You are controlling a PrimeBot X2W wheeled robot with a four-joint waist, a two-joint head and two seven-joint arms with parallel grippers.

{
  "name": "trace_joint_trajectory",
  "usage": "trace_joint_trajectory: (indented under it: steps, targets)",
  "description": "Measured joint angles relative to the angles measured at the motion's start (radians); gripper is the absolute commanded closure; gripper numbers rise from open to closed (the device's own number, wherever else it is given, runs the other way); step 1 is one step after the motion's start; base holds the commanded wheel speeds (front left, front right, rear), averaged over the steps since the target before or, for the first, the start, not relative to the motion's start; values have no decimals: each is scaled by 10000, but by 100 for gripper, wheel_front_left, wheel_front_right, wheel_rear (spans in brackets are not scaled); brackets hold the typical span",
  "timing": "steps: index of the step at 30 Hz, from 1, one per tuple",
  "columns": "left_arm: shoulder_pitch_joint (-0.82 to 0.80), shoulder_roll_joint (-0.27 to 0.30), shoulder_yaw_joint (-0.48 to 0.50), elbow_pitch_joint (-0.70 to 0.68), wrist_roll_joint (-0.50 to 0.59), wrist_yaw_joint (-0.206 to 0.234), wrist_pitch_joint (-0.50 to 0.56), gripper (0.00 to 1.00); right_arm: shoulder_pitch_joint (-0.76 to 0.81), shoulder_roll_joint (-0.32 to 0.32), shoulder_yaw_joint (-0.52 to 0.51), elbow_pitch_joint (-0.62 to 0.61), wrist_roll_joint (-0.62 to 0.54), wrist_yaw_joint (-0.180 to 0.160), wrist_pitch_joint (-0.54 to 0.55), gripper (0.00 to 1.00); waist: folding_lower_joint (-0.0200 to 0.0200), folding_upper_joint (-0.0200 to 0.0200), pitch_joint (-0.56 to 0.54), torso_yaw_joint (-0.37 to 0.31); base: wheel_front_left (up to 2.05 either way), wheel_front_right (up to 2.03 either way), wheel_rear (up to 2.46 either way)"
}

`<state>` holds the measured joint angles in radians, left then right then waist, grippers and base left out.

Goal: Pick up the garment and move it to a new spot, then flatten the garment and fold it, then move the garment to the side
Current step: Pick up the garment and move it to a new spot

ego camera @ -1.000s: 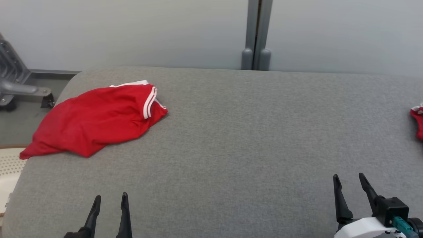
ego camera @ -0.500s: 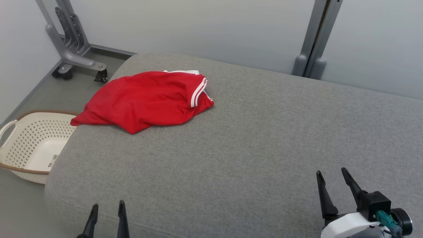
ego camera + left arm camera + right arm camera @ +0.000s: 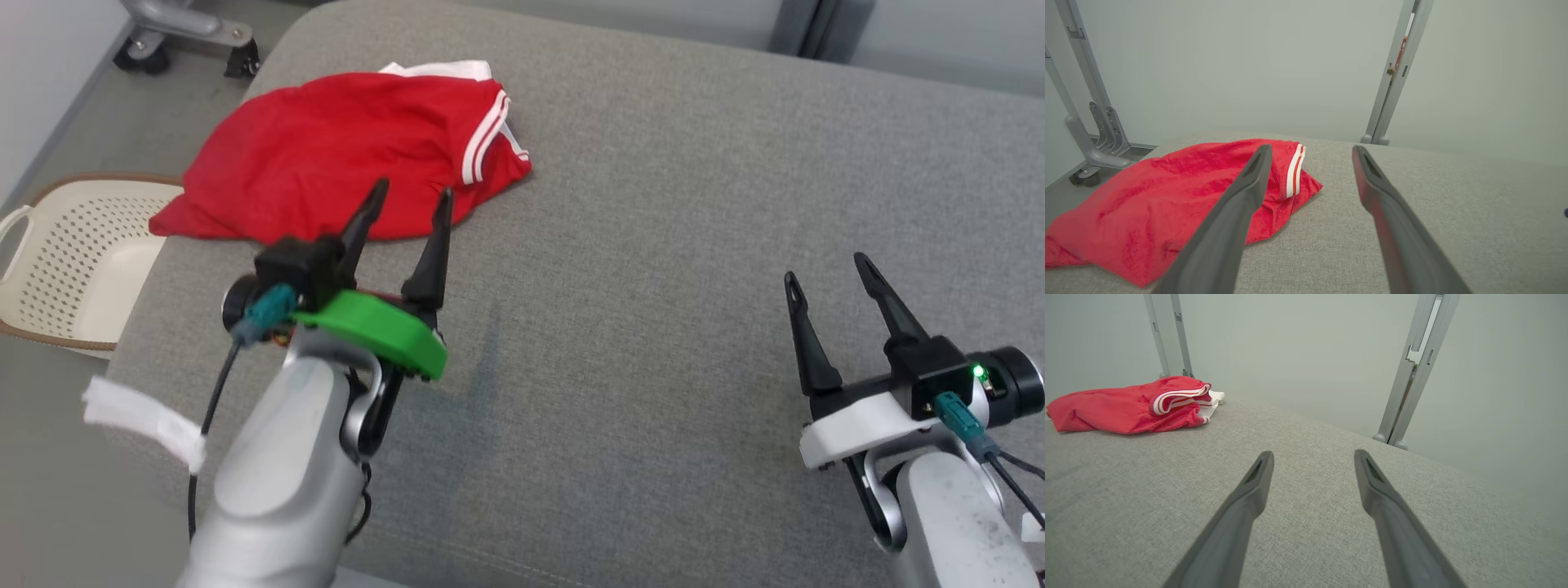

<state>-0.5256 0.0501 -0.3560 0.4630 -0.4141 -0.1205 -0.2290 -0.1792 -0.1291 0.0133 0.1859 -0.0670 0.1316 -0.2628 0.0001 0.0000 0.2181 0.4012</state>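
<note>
**Step in hand:** the first step, the approach for pick-up. The garment is not yet grasped.

**Location of item:** the crumpled red garment with white-striped trim (image 3: 326,155) lies bunched at 11 o'clock on the grey fabric-covered table (image 3: 653,204). Its left tip reaches the table edge. A cream perforated plastic basket (image 3: 73,245) stands on the floor at 9 o'clock.

**Left pincer** (image 3: 414,189): released and empty, jaws spread. The tips point to 12 o'clock at the garment's near edge, and no contact is evident.

**Right pincer** (image 3: 824,268): released and empty at 4 o'clock, well apart from the garment.

**Assessment:** the next move calls for the left pincer to descend onto a raised fold and clench on enough cloth. It should then lift clear before carrying the garment toward the table's centre.
</note>
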Motion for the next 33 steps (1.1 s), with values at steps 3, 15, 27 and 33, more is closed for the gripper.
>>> trace_joint_trajectory:
  steps: [3,15,27,33]
  targets:
    - [-1553,-10,-165,1158,-174,-35,165,0,-471,-142,201,-96,-31,-2,0,0,0,0,742,-163,0,0,0]
    - [-4531,441,15,5586,-238,395,146,79,-1184,79,336,-309,102,0,-29,0,1,0,3024,-1609,0,0,0]
    - [-4660,669,211,4964,-84,420,-313,100,-727,527,127,4,328,0,-15,0,1,0,2469,-2344,0,0,0]
    - [-4339,399,-79,3214,29,209,-332,100,-287,706,65,165,571,0,-15,0,0,0,1519,-2390,0,0,0]
